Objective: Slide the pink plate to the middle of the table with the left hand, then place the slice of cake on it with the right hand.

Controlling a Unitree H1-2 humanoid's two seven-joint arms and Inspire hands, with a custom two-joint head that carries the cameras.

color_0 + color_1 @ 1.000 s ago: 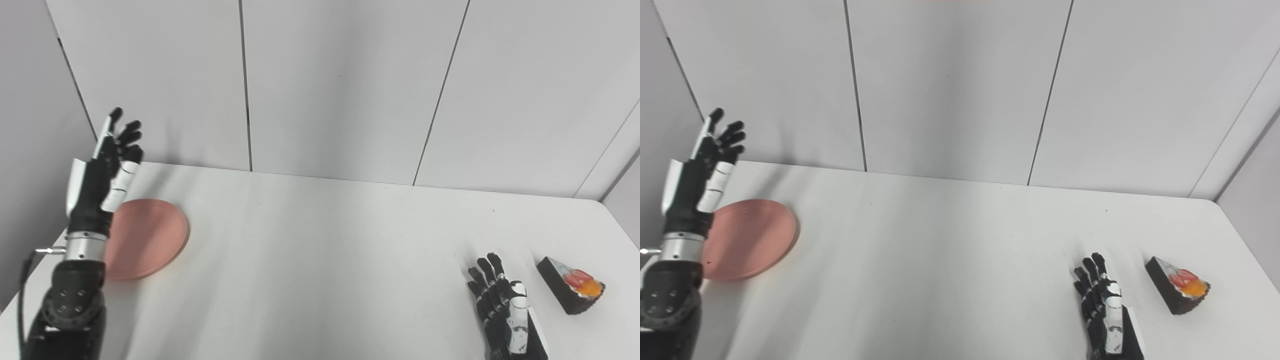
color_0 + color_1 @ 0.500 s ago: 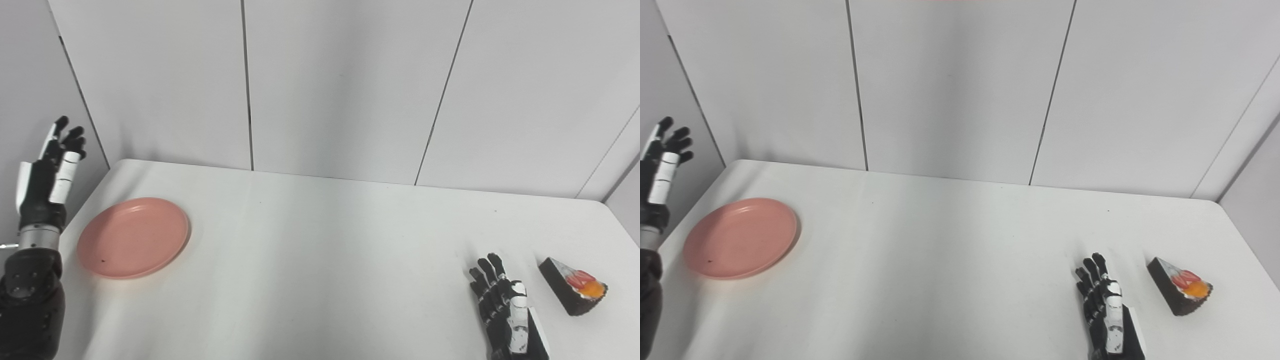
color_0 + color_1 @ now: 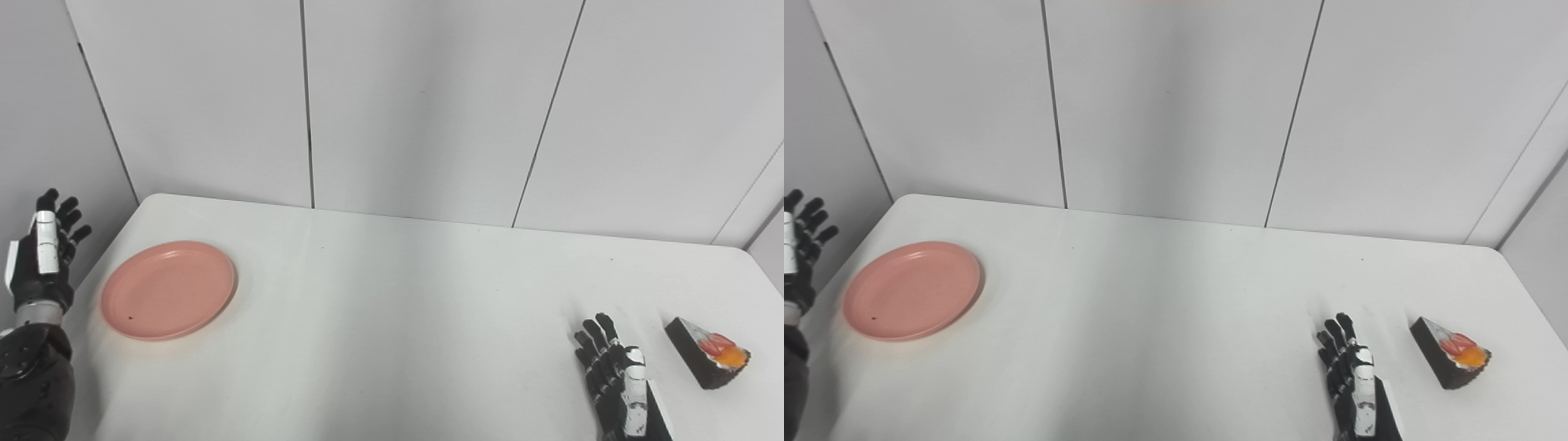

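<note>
The pink plate [image 3: 168, 297] lies flat near the table's left edge with nothing on it. My left hand [image 3: 44, 254] is held upright beyond that edge, left of the plate and apart from it, fingers spread and holding nothing. The slice of cake [image 3: 707, 360], dark with red and orange topping, sits at the right front of the table. My right hand [image 3: 615, 383] rests open on the table just left of the cake, a small gap between them.
The white table [image 3: 392, 306] stretches between plate and cake. Grey wall panels [image 3: 422, 104] stand close behind it and along the left side. The table's rounded corners show at back left and back right.
My left hand has swung left off the plate and dropped lower beside the table's edge, uncovering the whole plate. The plate, cake and right hand stay put; the view has shifted slightly.
</note>
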